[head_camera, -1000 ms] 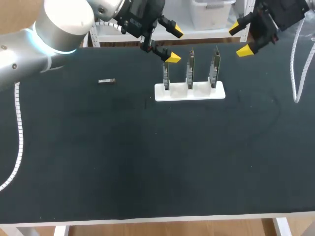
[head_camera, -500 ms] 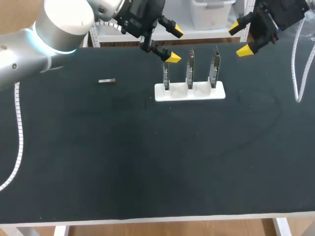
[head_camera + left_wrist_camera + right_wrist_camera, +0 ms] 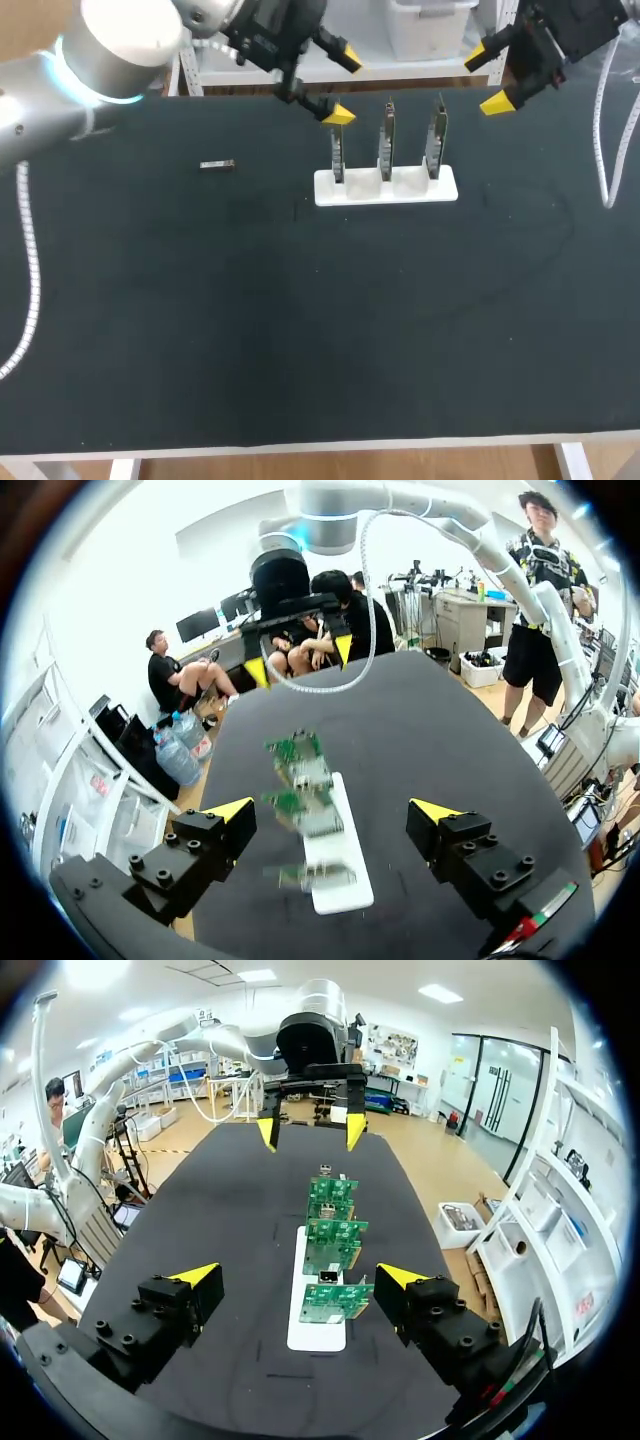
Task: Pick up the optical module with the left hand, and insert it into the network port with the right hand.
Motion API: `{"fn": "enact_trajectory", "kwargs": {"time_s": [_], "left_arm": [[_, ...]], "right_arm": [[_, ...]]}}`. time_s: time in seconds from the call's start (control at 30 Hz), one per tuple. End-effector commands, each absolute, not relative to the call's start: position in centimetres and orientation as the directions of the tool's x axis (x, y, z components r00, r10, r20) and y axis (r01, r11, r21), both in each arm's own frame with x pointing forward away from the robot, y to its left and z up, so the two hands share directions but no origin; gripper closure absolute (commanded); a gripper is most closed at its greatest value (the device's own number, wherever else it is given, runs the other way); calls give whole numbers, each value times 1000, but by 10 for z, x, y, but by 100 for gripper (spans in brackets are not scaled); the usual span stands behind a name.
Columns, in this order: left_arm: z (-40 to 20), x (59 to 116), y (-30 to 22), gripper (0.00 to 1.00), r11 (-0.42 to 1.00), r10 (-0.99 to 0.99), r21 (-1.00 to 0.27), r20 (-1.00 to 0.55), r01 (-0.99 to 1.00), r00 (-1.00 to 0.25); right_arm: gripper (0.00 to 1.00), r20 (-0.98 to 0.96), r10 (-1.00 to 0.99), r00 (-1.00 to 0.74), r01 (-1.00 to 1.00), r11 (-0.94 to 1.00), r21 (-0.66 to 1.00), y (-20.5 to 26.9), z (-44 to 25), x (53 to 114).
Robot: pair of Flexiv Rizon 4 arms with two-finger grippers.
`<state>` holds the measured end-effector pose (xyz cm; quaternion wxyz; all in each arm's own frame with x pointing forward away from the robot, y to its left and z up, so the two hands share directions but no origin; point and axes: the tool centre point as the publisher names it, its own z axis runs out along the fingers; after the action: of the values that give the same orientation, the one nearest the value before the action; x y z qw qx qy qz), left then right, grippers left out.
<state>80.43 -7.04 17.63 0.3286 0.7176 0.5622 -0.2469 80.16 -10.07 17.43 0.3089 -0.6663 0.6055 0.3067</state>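
The optical module point(image 3: 217, 165), a small grey metal bar, lies alone on the black table at the back left. A white stand point(image 3: 385, 186) holds three upright green circuit boards point(image 3: 386, 140) at the back middle. My left gripper point(image 3: 342, 88) hangs open and empty above the stand's left end, well to the right of the module. My right gripper point(image 3: 488, 79) is open and empty in the air past the stand's right end. Each wrist view looks along the row of boards point(image 3: 300, 800) point(image 3: 330, 1250), between its own open gripper point(image 3: 332, 812) point(image 3: 298, 1276), toward the other gripper.
The black table mat point(image 3: 300, 330) spreads wide in front of the stand. White cables point(image 3: 600, 150) hang down at the right edge and along the left edge point(image 3: 30, 300).
My left arm has shifted slightly to the left, its gripper drifting a little off the stand's left board. The right arm, the module and the stand have not moved.
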Motion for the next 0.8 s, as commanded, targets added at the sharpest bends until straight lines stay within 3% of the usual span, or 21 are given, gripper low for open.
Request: {"fn": "enact_trajectory", "kwargs": {"time_s": [0.03,0.37,0.8], "left_arm": [[188,789,-29,0,-126,668,198,-707,972,231],[170,771,28,0,-85,700,173,-690,981,182],[155,776,43,0,-81,714,162,-679,984,170]], "right_arm": [[0,-783,-617,79,-996,-75,-42,-101,174,801],[0,-783,-617,79,-996,-75,-42,-101,174,801],[0,-783,-617,79,-996,-75,-42,-101,174,801]]}}
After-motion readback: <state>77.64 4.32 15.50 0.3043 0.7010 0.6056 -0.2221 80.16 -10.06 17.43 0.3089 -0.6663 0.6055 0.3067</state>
